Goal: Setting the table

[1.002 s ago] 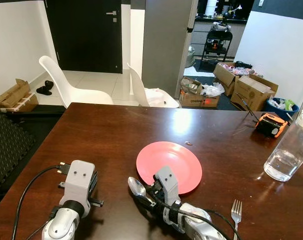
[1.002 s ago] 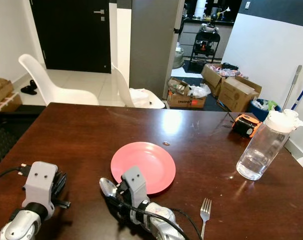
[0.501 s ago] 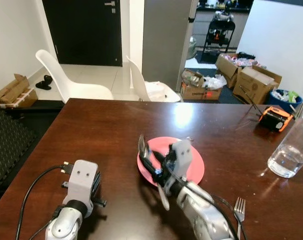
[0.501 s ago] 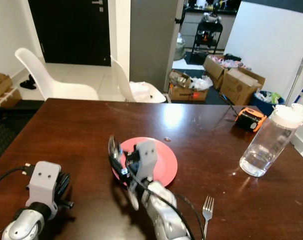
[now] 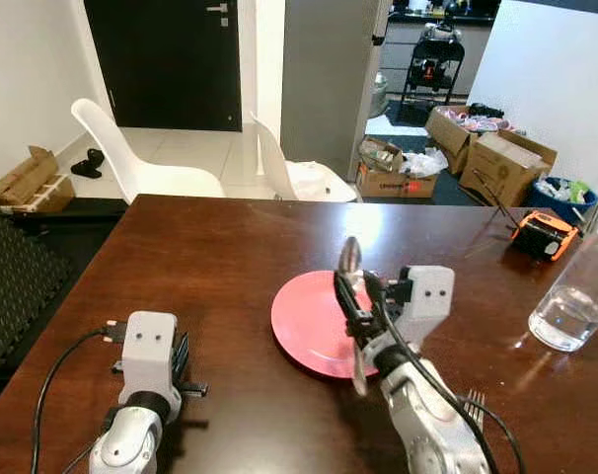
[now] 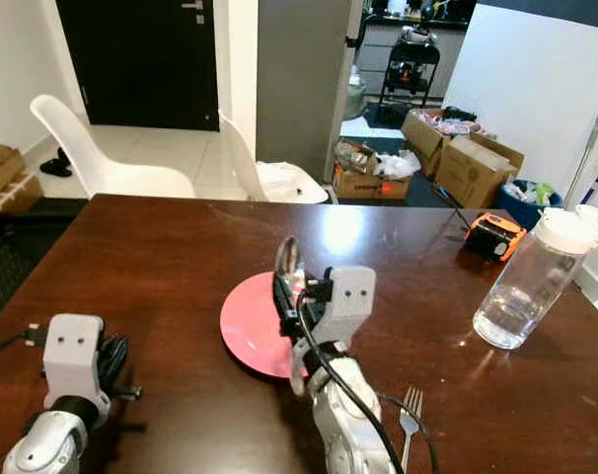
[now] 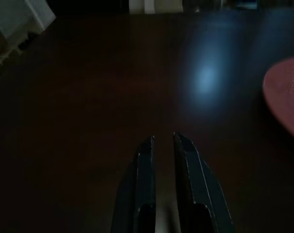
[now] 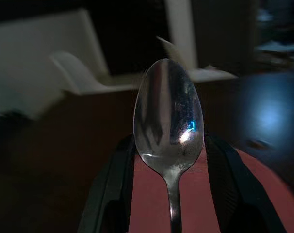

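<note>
A pink plate [image 5: 304, 321] lies in the middle of the dark wooden table [image 5: 200, 267]. My right gripper [image 5: 356, 296] hovers above the plate's right half, shut on a metal spoon [image 5: 350, 257] that stands upright, bowl up, handle pointing down. In the right wrist view the spoon [image 8: 169, 116] sits between the black fingers [image 8: 113, 194], with the plate [image 8: 268, 194] beneath. My left gripper [image 7: 161, 141] rests low over bare table at the near left, fingers together and holding nothing. A fork [image 5: 474, 405] lies at the near right of the plate.
A clear water jar [image 5: 573, 296] stands at the table's right edge, with an orange tape measure [image 5: 539, 235] behind it. Two white chairs [image 5: 141, 168] [image 5: 291, 180] stand at the far side. Cardboard boxes [image 5: 496, 163] sit on the floor beyond.
My right gripper has lifted the spoon from the table at the plate's near left and carried it rightward over the plate, turning it upright. The left arm has barely shifted.
</note>
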You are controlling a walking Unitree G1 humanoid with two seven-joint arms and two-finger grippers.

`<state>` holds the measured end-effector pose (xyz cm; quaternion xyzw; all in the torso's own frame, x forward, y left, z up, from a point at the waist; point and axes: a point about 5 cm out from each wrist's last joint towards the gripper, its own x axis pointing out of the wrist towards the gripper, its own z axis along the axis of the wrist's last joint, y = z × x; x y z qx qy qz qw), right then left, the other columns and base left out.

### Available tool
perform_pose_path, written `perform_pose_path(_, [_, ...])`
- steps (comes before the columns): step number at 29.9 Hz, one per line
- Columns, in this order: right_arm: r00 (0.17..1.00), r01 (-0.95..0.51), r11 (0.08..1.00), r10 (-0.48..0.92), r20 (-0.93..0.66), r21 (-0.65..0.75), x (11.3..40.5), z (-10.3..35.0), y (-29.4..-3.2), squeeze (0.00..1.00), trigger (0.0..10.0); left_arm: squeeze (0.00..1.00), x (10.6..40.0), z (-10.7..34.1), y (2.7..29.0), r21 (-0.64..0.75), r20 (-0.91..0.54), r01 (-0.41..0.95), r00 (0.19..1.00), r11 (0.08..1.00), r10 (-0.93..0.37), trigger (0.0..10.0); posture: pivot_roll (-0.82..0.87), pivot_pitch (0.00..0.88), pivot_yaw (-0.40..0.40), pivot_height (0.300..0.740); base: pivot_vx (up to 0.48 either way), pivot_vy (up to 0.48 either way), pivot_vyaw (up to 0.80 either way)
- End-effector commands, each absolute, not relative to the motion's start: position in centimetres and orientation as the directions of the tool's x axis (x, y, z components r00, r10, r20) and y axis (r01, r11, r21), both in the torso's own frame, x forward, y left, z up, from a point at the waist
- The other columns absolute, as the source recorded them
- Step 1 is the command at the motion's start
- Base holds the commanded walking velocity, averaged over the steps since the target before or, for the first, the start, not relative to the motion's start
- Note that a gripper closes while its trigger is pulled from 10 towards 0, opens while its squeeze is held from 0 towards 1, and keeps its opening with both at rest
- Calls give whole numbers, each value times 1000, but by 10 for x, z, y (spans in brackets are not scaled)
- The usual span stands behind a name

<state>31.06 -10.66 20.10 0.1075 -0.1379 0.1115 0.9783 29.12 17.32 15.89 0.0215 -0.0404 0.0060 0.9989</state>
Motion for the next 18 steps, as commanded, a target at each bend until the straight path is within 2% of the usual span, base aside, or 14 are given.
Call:
perform_pose_path(1, [955, -192, 968, 147, 257, 162, 309, 194, -112, 0, 10000, 0, 289, 155, 172, 36, 57, -3, 998, 999, 1, 10000, 54, 124, 53, 740, 0, 0, 0])
perform_pose_path(7, [969, -124, 978, 83, 232, 169, 311, 190, -125, 0, 10000, 0, 288, 154, 162, 29, 47, 26, 999, 999, -27, 10000, 43, 121, 47, 740, 0, 0, 0])
perform_pose_path(18, [964, -153, 972, 106, 245, 180, 310, 191, -118, 0, 10000, 0, 288, 151, 159, 41, 35, 29, 999, 999, -30, 10000, 39, 119, 43, 740, 0, 0, 0])
